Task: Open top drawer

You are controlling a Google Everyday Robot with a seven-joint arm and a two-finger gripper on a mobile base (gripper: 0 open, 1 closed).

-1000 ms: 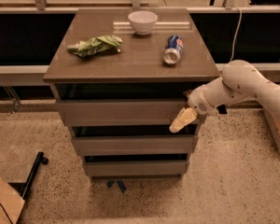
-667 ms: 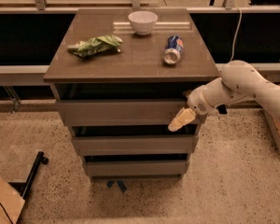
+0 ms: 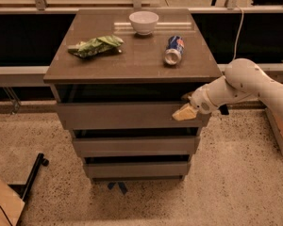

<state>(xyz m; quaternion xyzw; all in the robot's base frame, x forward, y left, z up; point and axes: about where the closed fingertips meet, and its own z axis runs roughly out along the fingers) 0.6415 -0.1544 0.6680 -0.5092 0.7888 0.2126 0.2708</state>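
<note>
The top drawer (image 3: 122,116) is the widest of three grey-brown drawer fronts under the cabinet top (image 3: 132,60). It stands out a little, with a dark gap above its front panel. My gripper (image 3: 185,111) is at the right end of that drawer's front, at its upper edge, its tan fingers (image 3: 183,113) against the panel. My white arm (image 3: 240,86) reaches in from the right.
On the cabinet top lie a green snack bag (image 3: 96,45), a white bowl (image 3: 144,22) and a blue soda can (image 3: 173,50) on its side. The middle drawer (image 3: 134,146) and bottom drawer (image 3: 137,169) are below. A black stand leg (image 3: 30,175) and cardboard (image 3: 2,204) are at the lower left.
The gripper has partly closed at the top drawer's front. The drawer looks about the same.
</note>
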